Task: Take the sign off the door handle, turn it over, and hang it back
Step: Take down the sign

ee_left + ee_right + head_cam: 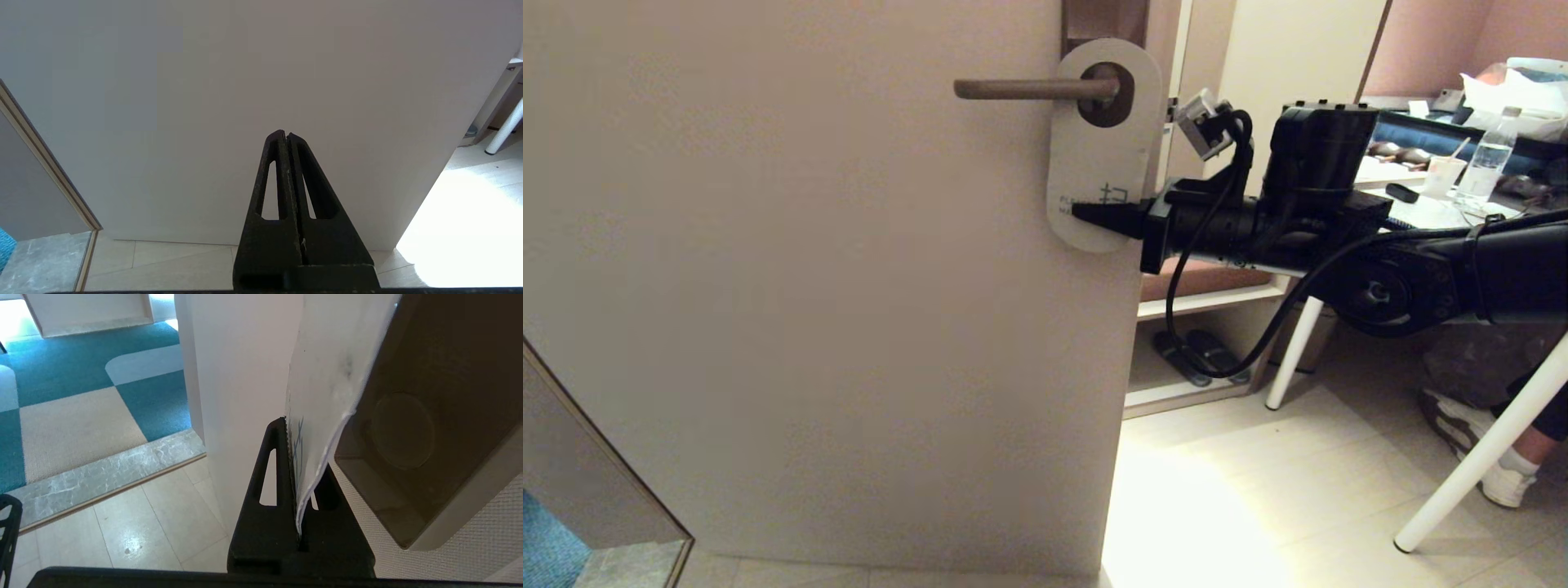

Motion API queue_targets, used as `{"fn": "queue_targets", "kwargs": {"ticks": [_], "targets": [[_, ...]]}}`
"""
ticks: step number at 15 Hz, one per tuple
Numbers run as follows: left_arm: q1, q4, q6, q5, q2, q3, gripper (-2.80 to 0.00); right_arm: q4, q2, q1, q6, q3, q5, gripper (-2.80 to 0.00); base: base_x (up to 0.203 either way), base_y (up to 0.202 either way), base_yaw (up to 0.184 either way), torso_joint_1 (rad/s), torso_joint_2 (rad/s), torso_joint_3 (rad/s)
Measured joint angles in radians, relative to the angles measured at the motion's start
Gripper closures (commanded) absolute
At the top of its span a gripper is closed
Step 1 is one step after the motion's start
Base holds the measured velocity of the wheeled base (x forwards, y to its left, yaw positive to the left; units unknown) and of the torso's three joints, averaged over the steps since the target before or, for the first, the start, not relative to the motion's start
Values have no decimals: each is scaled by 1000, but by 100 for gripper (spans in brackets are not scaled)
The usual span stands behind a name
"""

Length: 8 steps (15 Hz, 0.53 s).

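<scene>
Right gripper [1086, 216] pinching lower edge of the sign [1104, 147], jaws pressed on the card, white side facing out. Sign hanging by its oval hole on the door handle [1033, 88], against the door [809, 286]. Left gripper [286, 136] parked low, facing the door, jaws pressed together, holding nothing.

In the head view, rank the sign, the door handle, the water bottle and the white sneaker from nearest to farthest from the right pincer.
1. The sign: the right pincer is clamped on its lower part.
2. The door handle: above the pincer, through the sign's hole.
3. The water bottle on the desk at far right and the white sneaker on the floor at lower right: too close to call.
</scene>
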Motion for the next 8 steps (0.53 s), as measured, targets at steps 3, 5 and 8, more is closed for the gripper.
{"fn": "queue_targets", "kwargs": {"ticks": [3, 5, 8], "targets": [[0, 0, 0, 0, 0, 0, 0, 0, -2, 6, 3, -14, -7, 0, 0, 0, 0, 0, 0, 0], [0, 0, 0, 0, 0, 0, 0, 4, -1, 19, 4, -24, -35, 0, 0, 0, 0, 0, 0, 0], [0, 0, 0, 0, 0, 0, 0, 17, 2, 44, 4, -33, -110, 0, 0, 0, 0, 0, 0, 0]]}}
